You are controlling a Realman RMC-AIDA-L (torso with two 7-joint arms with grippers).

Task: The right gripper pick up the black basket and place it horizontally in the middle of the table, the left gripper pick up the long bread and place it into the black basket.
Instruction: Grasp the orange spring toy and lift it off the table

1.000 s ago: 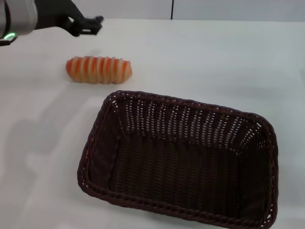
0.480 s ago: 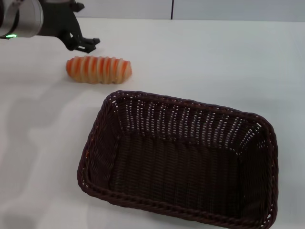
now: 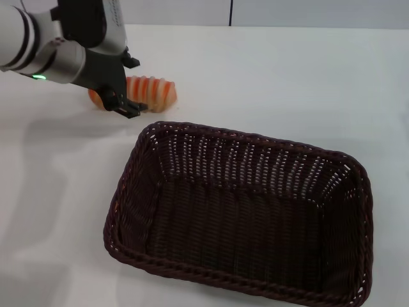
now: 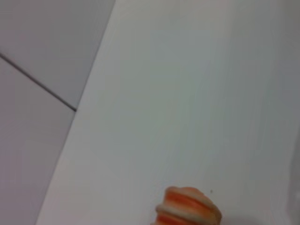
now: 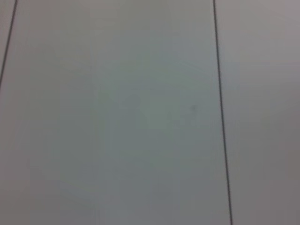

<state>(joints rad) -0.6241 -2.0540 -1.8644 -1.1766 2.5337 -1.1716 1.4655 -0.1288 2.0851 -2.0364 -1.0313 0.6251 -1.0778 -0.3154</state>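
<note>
Basket: we see the large rectangular dark woven wicker basket with a braided rim (image 3: 246, 220) resting flat on the plain white smooth tabletop (image 3: 307, 83), long side across our view, mouth up and nothing in it. We judge its placing done, since it sits roughly mid-table and open to receive the loaf.

Bread: the oblong orange loaf with cream-white crosswise stripes (image 3: 150, 93) lies on its side on the table, just beyond the basket's far left corner and apart from the rim. Part of it near the left end is hidden behind the gripper; the left wrist view catches only one rounded end of it (image 4: 187, 206).

Left gripper: the black gripper on the silver-grey arm with the small green light (image 3: 124, 83) hangs right over the loaf's left part, pointing downward, with one black fingertip (image 3: 131, 107) showing in front of the loaf and another on its far side. The fingers appear spread to either side of the bread and not clamped on it; we cannot tell whether they touch it.

Why so: we take this straddling pose as the set-up for a grasp across the loaf's short width.

Right gripper: it is out of sight in every view; its wrist camera shows only a plain pale surface with thin dark lines.

Next: we judge closing on the loaf, lifting, then a short carry to the basket.
</note>
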